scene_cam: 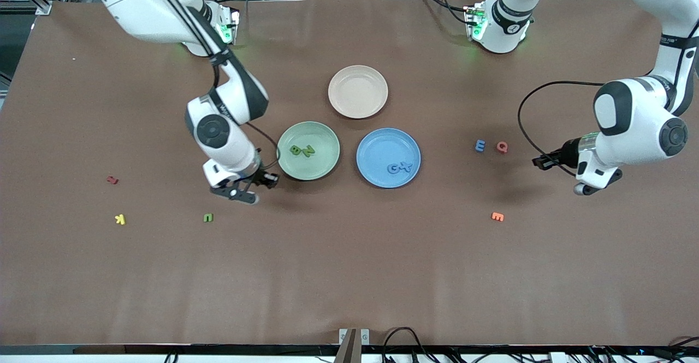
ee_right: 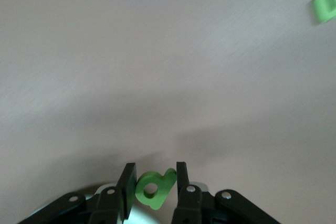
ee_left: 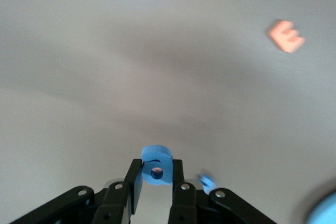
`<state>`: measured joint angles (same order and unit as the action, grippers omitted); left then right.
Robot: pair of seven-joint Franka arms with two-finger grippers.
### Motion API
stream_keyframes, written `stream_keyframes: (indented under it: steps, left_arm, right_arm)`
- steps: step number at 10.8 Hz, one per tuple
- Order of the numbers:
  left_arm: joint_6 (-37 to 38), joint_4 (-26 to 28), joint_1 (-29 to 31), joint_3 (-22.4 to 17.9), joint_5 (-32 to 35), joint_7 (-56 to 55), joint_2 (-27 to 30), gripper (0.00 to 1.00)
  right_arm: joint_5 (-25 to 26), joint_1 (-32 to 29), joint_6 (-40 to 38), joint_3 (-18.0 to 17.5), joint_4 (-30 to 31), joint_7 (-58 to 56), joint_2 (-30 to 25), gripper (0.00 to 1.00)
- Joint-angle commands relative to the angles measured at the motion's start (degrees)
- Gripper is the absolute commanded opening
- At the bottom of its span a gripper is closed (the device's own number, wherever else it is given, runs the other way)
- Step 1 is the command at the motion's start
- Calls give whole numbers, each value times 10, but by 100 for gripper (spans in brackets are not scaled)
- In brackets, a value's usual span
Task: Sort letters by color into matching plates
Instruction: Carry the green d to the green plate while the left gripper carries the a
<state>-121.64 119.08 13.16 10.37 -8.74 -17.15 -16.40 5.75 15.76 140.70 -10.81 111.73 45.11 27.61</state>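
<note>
Right gripper [ee_right: 152,184] pinches a green letter [ee_right: 154,188], probably a P, beside the green plate [scene_cam: 322,158]; release low over it. Left gripper [ee_left: 156,179] clamps a blue letter [ee_left: 156,165].

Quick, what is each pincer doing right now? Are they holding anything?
Left pincer: shut on a blue letter.
Right pincer: shut on a green letter.

White arms with dark joint caps — black fingers [ee_left: 137,183], silver screws, black cables
</note>
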Motion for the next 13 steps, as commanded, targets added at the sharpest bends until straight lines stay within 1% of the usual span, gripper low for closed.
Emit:
stream_keyframes:
  steps: [1, 2, 3, 6, 7, 8, 9, 10, 13]
  left_arm:
    - [36, -31, -21, 65, 18, -159, 8, 0]
    - [36, -32, -22, 84, 14, -199, 9, 0]
    - [36, -40, -37, 92, 12, -235, 9, 0]
    - [33, -58, -119, 91, -35, -333, 3, 0]
    - [33, -71, -138, 91, -47, -356, 0, 0]
    - [32, -77, -152, 91, -51, -364, -8, 0]
    - [30, -78, -175, 91, -57, -368, -15, 0]
    - [26, -80, -196, 90, -64, -379, -27, 0]
    - [-4, -96, -240, 86, -64, -405, -59, 0]
  right_arm:
    - [-21, 45, -8, -16, 9, 48, -12, 25]
    - [-21, 54, -16, -21, 8, 59, -12, 25]
    - [-21, 65, -20, -25, 8, 68, -10, 25]
    - [-21, 95, -22, -27, 9, 87, -1, 25]
    - [-21, 97, -22, -28, 9, 89, -2, 26]
    - [-21, 97, -22, -28, 8, 87, -2, 45]
    - [-21, 96, -22, -28, 8, 89, -3, 86]
    - [-20, 96, -26, -27, 8, 89, -5, 100]
    - [-19, 89, -40, -27, 5, 83, -12, 100]
